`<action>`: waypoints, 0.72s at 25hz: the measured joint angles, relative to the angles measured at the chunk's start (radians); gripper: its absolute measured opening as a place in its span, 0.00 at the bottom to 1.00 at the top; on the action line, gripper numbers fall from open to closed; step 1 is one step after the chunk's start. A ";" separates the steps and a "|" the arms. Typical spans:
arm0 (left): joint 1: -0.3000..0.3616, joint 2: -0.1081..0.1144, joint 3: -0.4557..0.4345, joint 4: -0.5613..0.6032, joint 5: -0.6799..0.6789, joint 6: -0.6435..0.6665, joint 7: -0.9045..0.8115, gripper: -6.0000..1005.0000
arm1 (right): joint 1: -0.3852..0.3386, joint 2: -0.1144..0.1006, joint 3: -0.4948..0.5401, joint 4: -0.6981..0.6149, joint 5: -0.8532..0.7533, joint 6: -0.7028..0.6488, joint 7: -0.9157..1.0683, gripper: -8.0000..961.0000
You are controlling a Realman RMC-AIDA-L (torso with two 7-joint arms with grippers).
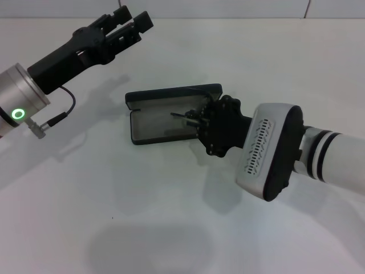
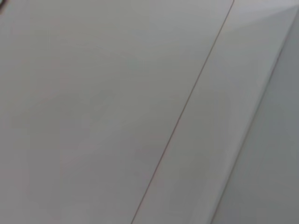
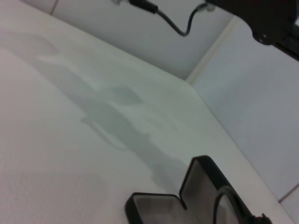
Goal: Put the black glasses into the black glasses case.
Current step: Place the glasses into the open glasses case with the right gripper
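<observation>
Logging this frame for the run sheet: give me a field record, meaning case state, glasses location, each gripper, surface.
case: black glasses case open, lid up, grey lining showing
glasses: black glasses partly visible at the case's open tray, at the right gripper
right gripper: right gripper over the case's right end; fingers hidden
left gripper: left gripper raised at far left, away from the case, open, holding nothing
surface: white table

Black pincer [image 1: 128, 21], silver cuff — green ring light
</observation>
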 joint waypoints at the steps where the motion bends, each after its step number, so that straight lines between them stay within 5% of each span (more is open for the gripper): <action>1: 0.000 -0.001 0.000 0.000 0.001 0.000 0.000 0.83 | 0.003 0.000 -0.010 -0.001 0.000 0.016 0.005 0.13; 9: -0.001 -0.005 0.005 -0.007 0.007 0.000 0.011 0.83 | 0.011 0.000 -0.027 -0.009 0.002 0.034 0.022 0.13; 15: -0.006 -0.007 0.006 -0.008 0.015 0.000 0.011 0.83 | 0.017 0.000 -0.035 0.001 0.014 0.029 0.023 0.33; 18: -0.003 -0.007 0.006 -0.008 0.016 0.000 0.011 0.83 | 0.015 0.000 -0.036 -0.003 0.031 0.018 0.023 0.35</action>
